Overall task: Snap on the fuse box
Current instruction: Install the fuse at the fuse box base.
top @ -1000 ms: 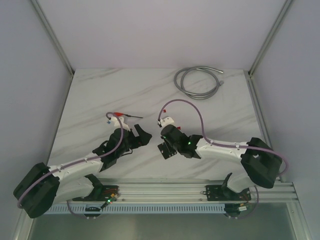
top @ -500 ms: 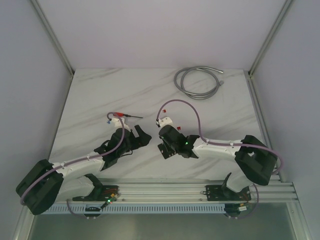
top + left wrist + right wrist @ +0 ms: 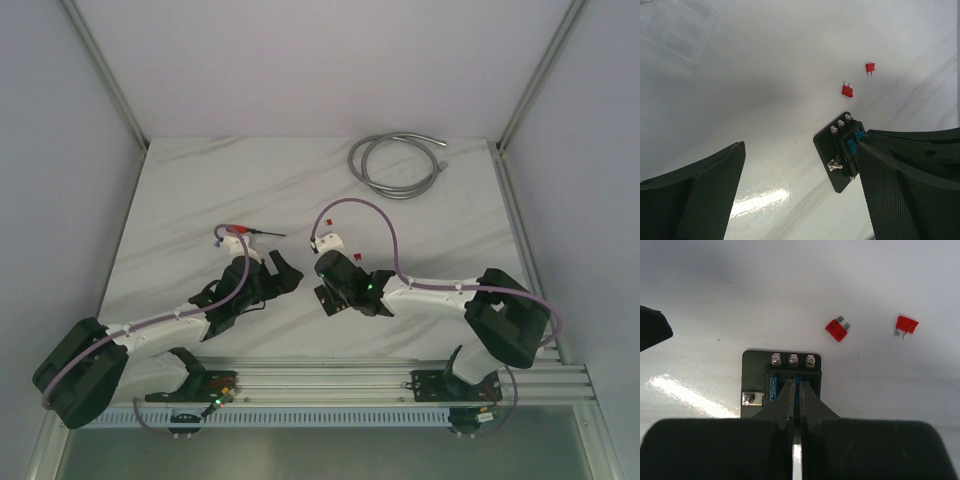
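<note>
Right gripper point(image 3: 795, 386) fingers pressed together, tips down on the fuse box point(image 3: 754, 371) among its blue fuses. Fuse box lies flat on the marble table point(image 3: 715, 300), between the two arms. Left gripper point(image 3: 800, 150) spread wide, just beside the box, touching nothing. Loose red fuses point(image 3: 836, 330) lie near.

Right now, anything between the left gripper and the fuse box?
No. Left wrist view shows only bare tabletop between the left gripper and the fuse box.
</note>
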{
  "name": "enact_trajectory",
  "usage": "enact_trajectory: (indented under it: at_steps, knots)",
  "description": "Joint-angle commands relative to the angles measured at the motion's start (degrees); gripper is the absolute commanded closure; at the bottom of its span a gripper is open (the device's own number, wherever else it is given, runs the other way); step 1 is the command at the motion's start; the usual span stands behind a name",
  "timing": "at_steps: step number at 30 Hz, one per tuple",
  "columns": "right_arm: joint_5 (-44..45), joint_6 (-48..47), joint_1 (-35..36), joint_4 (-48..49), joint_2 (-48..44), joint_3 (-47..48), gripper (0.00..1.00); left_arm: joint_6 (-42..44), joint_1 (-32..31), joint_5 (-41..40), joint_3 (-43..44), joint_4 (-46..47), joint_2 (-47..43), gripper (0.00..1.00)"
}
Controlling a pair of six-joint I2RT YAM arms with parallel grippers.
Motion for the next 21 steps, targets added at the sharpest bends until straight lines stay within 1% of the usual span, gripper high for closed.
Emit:
enact_trajectory:
  at_steps: [1,2,10,21]
  knots:
    - [2.35,1.26,0.78,-0.70,1.95,1.32,1.00,-0.64,0.29,0.79,1.15,-0.28,0.34,0.00]
    - [2.37,1.36,0.88,-0.79,2.05,1.45,1.00,-0.68,0.29,0.84,1.25,-0.27,0.36,0.00]
    - [0.61,2.48,1.33,-1.39,1.12,2.01,0.87,-0.74,0.32,0.84,1.31,-0.28,0.53,0.00]
    - [-0.80,3.12,1.36,-2.16,1.31,2.63,0.79,-0.73,0.30,1.10,1.56,-0.27,0.91,0.00]
